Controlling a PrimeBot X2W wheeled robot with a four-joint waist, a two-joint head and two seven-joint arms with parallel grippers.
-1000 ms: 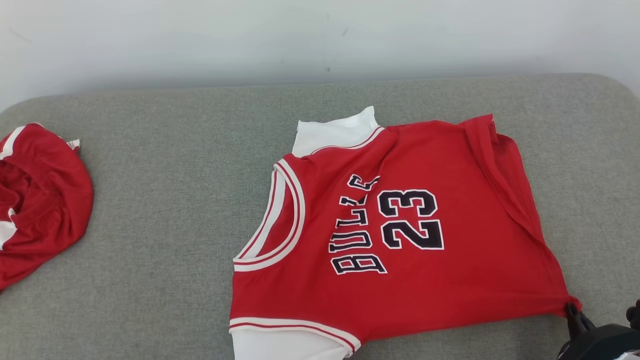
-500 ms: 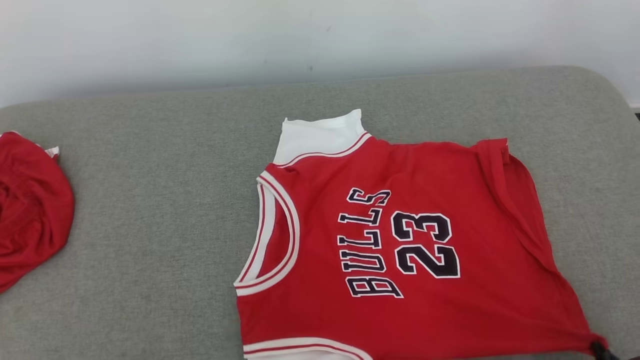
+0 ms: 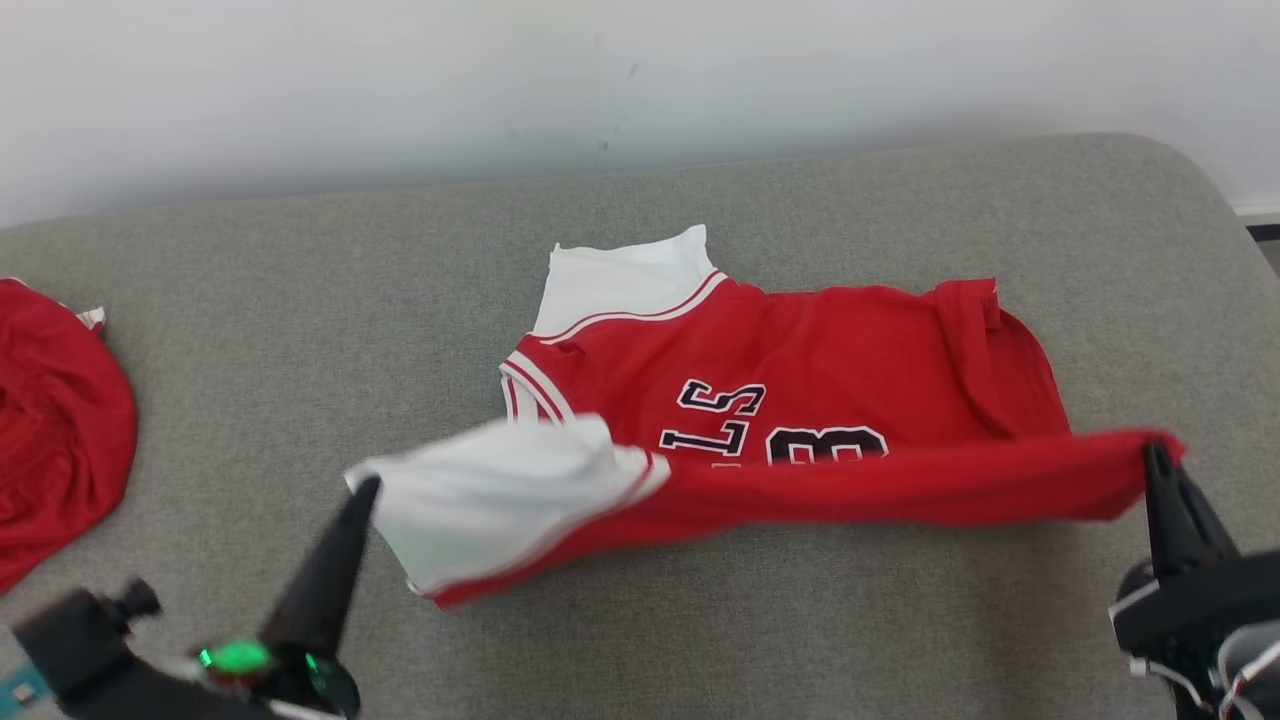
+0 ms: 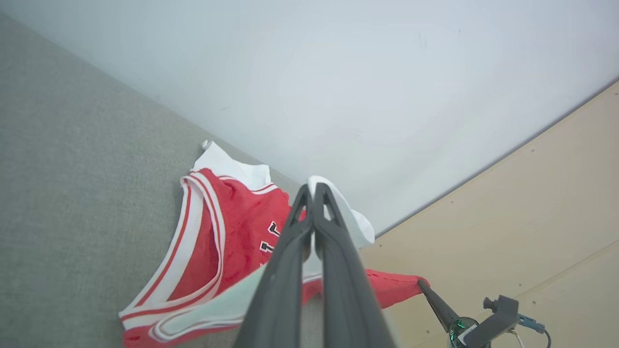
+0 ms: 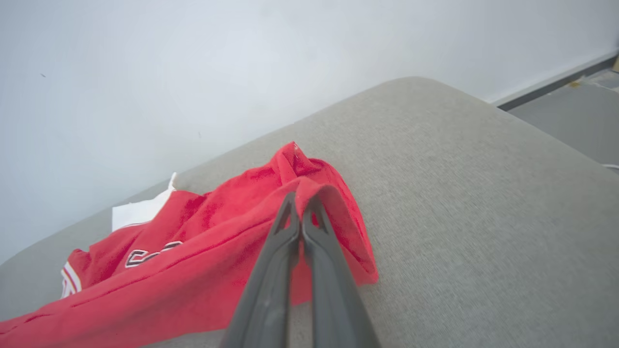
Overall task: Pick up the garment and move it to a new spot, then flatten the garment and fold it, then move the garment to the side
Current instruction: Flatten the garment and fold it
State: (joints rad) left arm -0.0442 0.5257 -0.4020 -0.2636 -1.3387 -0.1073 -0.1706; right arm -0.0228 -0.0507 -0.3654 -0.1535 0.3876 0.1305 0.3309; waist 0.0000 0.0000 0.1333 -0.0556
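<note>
Between my left pincer and right pincer, each pinching a near corner, the jersey stretches left to right, its far half beyond.

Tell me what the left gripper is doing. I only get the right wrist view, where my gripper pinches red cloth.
Observer: The left gripper is shut on a white sleeve of the jersey and holds it above the cushion.
Operator: Describe the edge between the two grippers.
Observer: It runs as one red band from that sleeve to the right gripper and hides the lower part of the lettering.
Operator: Check the left end of the cushion.
Observer: A second red garment lies bunched there, well apart from the jersey.
</note>
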